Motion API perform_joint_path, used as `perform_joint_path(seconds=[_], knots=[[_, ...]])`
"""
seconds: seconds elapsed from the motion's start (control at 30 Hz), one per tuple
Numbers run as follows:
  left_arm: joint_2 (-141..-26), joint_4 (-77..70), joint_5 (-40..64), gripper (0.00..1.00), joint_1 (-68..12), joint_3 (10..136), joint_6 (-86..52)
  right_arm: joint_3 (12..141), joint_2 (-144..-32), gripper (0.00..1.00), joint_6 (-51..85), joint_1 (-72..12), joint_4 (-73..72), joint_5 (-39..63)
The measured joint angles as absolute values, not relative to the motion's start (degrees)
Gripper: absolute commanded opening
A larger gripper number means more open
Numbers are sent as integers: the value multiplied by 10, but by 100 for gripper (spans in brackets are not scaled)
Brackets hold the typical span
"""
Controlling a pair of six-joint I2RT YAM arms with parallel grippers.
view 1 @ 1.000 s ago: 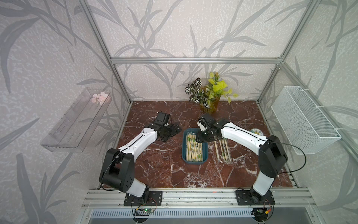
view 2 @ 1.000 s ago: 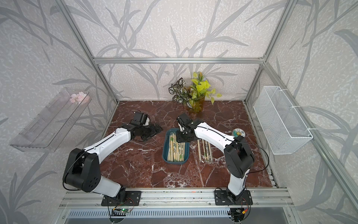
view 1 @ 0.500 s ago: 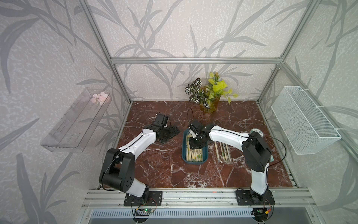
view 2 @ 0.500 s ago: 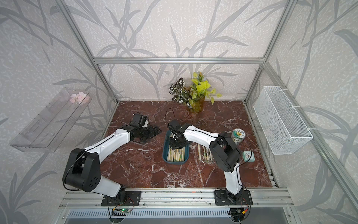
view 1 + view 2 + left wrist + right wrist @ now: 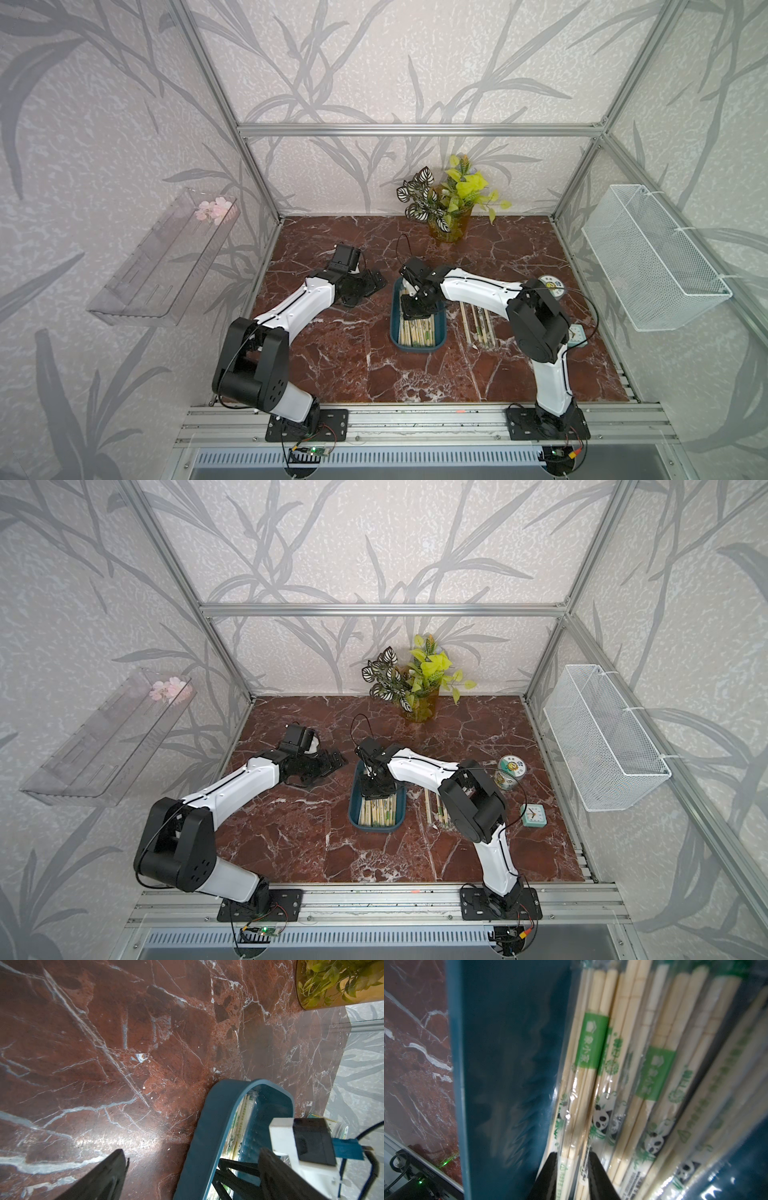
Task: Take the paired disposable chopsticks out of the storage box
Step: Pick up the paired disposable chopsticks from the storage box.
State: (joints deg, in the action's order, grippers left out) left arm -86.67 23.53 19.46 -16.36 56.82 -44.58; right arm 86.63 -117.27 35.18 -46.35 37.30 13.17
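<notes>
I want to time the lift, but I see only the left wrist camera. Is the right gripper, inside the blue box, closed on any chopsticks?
Observer: Not yet. The right wrist view shows the right gripper still closing around one wrapped pair at the edge of the pile.
Operator: Are some pairs already outside the box?
Observer: Yes. In both top views several loose pairs lie on the table, at the robot's right of the storage box.
Operator: Is anything else near them?
Observer: A small teal clock stands further to the right, apart from them.
</notes>
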Motion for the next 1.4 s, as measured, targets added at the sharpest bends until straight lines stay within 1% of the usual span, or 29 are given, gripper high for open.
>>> perform_joint_path(seconds=[0.37,0.63,0.8,1.1,1.4], knots=[[-867,235,197,100,-163,568,-446,884,-1208,27,353,-466,373,136],[-867,234,198,100,-163,563,-446,884,-1209,16,354,-466,373,136],[-866,233,201,100,-163,562,-446,884,-1207,13,358,-466,373,137],[-865,230,211,100,-161,562,-446,873,-1164,12,360,-466,373,135],[-858,227,214,100,-161,562,-446,854,-1121,5,371,-461,373,128]])
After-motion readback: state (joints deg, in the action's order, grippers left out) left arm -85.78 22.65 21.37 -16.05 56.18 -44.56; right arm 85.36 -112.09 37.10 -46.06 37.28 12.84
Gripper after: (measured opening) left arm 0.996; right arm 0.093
